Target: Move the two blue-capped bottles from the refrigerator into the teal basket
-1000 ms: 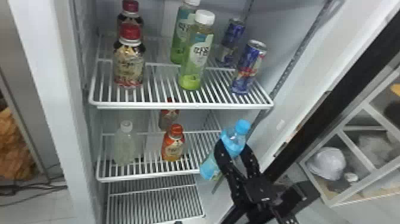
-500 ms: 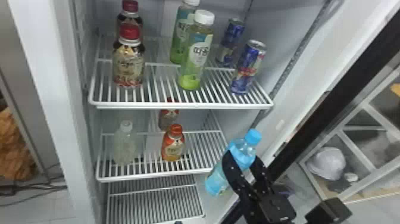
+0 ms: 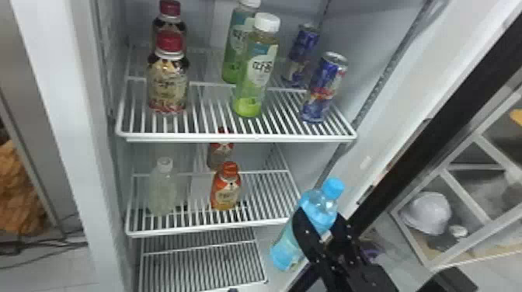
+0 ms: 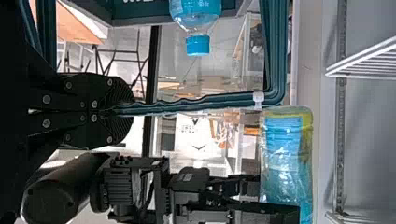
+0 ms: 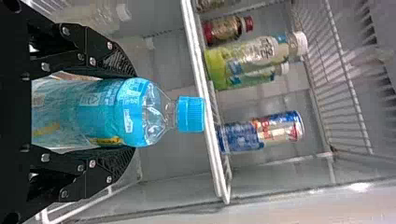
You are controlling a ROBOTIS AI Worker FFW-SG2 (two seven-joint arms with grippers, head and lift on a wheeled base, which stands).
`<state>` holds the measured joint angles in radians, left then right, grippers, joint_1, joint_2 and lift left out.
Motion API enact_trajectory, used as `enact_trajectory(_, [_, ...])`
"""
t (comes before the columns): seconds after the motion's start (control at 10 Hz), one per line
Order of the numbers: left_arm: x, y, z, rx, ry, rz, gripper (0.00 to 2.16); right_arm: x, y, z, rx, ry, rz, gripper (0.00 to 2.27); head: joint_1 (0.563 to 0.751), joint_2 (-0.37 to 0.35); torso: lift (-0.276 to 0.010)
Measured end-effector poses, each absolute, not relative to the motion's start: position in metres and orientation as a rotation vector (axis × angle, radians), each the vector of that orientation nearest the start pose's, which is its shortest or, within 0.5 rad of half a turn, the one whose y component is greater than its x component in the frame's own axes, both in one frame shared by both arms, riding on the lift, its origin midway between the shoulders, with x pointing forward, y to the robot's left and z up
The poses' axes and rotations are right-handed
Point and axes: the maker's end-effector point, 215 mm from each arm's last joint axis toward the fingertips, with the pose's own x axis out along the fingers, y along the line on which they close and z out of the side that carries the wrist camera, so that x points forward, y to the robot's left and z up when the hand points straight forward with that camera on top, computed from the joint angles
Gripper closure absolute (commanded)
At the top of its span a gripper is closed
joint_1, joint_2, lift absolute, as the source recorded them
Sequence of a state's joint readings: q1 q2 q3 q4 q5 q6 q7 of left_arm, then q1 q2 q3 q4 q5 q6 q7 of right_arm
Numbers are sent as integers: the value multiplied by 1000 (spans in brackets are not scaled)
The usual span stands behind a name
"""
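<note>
In the head view my right gripper is closed around a blue-capped bottle, tilted in front of the refrigerator, right of the middle shelf. The right wrist view has that bottle between both fingers of my right gripper, cap pointing away from the palm. My left gripper is clamped on the handle of the teal basket. Another blue-capped bottle lies against the basket's wall. The held bottle also appears beyond the handle, beside the right arm.
Green bottles, cans and red-capped bottles stand on the upper shelf. A pale bottle and orange bottle stand on the middle shelf. The refrigerator's side frame rises to the right.
My right gripper has moved to the right and downward in the head view, carrying the blue-capped bottle away from the middle shelf. The shelf items have stayed put.
</note>
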<state>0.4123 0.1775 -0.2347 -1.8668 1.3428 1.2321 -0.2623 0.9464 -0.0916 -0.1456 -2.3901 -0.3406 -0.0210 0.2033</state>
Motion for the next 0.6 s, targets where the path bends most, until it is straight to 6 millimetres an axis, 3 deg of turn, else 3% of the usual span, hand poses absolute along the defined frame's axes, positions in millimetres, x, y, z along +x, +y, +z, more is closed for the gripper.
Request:
enact_trajectory(0.3, [166,-91,-407,-1218,1235,-1109,1170,309,-234,-288,110,175,244,636,695,-350,-136])
enact_trajectory(0.6, [164,-91,-408,-1220,1239,-1106,1170,289,-228,-298,80,296,297,636,695,-350,-136])
